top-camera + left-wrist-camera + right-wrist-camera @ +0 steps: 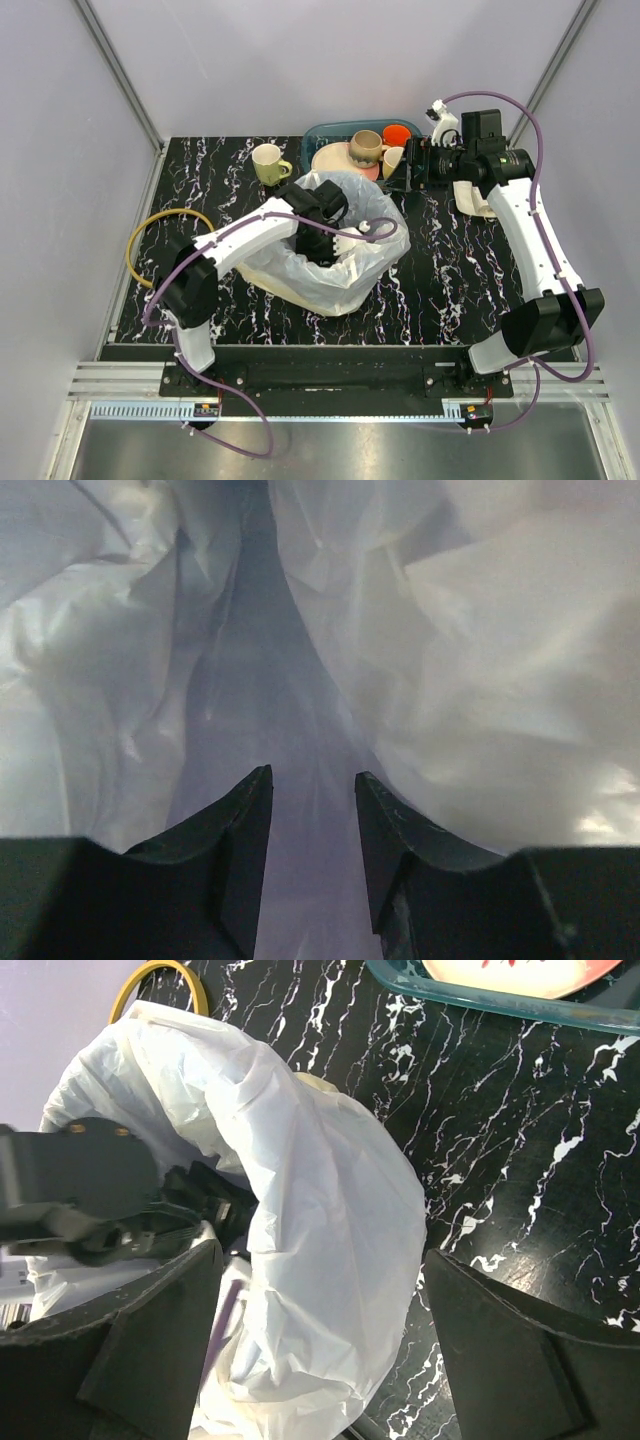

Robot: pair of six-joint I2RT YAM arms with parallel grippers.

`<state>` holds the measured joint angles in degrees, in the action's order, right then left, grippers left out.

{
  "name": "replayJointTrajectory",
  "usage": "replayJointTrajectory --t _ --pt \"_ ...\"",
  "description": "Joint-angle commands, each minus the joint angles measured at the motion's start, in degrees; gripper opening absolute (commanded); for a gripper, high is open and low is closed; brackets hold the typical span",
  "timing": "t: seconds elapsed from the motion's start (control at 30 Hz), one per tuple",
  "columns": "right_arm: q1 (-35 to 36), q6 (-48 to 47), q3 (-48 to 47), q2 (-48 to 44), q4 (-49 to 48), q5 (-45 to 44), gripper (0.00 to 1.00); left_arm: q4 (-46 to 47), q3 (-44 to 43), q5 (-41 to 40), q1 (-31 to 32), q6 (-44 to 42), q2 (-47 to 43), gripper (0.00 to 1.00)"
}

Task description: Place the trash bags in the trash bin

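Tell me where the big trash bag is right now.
In the top view, the large trash bag sits mid-table with the left gripper inside its open mouth; the yellow mug and teal dish basket stand just beyond it.

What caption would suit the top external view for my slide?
Left tool reaches inside the large trash bag; right tool hovers open near the dish basket.

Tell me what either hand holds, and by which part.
Nothing. The left hand is inside the large trash bag, jaws apart, pinching no film; the right hand is open, empty.
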<state>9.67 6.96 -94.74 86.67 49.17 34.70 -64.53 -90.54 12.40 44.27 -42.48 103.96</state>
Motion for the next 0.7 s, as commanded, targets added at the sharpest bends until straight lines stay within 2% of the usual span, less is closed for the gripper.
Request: replayJointTrajectory --t 0.0,0.13,0.37,0.67 --pt "-0.27 -0.10 -0.36 -2.04 -1.62 1.86 0.92 -3.05 -2.09 -4.40 -0.33 -1.90 3.52 0.42" --pt "-0.53 -0.46 -0.45 -2.03 -1.62 2.30 0.93 -5.34 -3.50 -5.20 -0.33 -2.52 6.86 0.41" --pt "-0.62 -0.72 -1.32 -1.16 -1.35 3.62 0.93 -3.15 -0.96 -5.02 -0.59 -3.92 9.68 0.40" --pt "-0.44 -0.99 0.87 -1.07 -1.53 10.38 0.85 3.27 10.12 -1.51 -3.14 -7.17 3.27 0.39"
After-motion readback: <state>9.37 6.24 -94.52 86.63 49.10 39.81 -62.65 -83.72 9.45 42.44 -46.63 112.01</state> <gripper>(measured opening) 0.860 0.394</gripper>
